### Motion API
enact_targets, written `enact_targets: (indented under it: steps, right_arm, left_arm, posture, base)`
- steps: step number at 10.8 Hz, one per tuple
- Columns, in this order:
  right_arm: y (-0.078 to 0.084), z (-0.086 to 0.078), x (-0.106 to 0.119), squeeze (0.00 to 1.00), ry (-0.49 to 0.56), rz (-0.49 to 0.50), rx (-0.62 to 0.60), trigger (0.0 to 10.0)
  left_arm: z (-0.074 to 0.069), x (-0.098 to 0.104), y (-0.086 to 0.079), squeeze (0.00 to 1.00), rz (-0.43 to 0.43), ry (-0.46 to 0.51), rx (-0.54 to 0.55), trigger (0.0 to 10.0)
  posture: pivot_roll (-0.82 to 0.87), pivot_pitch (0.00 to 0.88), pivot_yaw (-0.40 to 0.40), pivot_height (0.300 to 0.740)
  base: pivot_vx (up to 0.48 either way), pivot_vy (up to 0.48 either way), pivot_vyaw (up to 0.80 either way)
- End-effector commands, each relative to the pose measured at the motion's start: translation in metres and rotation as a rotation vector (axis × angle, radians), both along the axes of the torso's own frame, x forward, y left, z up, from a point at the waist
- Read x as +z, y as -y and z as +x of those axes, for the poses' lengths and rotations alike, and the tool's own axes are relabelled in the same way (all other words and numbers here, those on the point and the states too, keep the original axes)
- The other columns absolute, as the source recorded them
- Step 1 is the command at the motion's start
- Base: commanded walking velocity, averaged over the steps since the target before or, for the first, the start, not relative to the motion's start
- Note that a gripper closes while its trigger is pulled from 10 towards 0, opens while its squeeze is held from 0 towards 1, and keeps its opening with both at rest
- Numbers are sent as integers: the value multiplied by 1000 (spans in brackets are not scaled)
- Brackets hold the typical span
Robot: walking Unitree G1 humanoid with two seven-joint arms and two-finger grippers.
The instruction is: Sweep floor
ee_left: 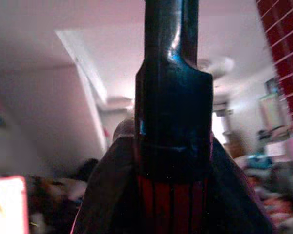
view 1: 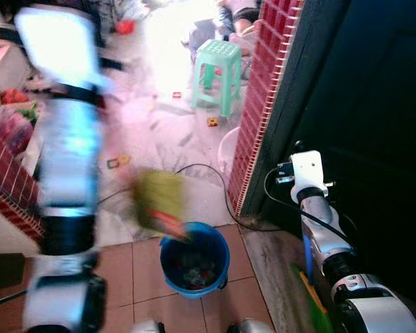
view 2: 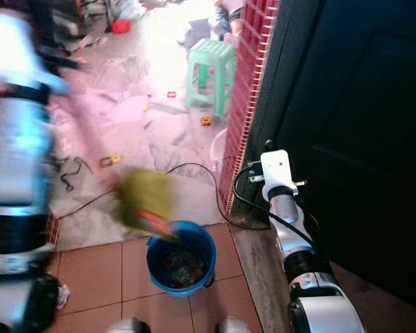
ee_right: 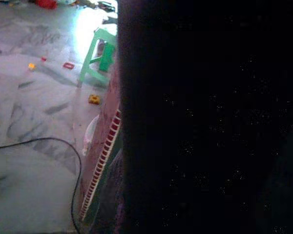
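A blue bucket with litter in it stands on the terracotta tiles just ahead of me. Over its rim hangs the blurred yellow-green head, with a red edge, of a long-handled sweeping tool; broom or dustpan, I cannot tell. My left arm is raised at the left, smeared by motion. In the left wrist view my left gripper is shut on the tool's black and red handle, pointing up at the ceiling. My right arm reaches along the dark door, its fingers lost against the dark.
A red-tiled pillar and dark door stand at the right. Beyond are a green stool, small toys on marble, a black cable, a white basin and a seated person. A low brick wall is left.
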State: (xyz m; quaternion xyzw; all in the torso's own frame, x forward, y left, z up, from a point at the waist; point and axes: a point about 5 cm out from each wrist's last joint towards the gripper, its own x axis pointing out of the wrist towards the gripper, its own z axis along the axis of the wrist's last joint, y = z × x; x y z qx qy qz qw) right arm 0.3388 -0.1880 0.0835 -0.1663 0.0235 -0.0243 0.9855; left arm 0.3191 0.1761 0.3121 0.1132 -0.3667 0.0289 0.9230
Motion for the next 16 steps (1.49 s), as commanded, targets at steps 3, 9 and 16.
enact_targets:
  steps: [3,9,16]
  right_arm:
    - [-12,5,9,0,-9,41,142,10000]
    - [-34,-23,16,0,-109,-30,691,10000]
    - [-48,-43,59,0,-167,277,1125,10000]
  left_arm:
    - [-8,-7,-13,0,43,15,85,10000]
    - [-24,-93,7,0,103,-244,89,10000]
    - [-18,-155,15,0,-40,-503,121,10000]
  posture:
    - [-20,0,-40,740]
    - [-45,0,-17,740]
    - [-61,0,-14,740]
  base:
    - [0,0,0]
    - [0,0,0]
    - [0,0,0]
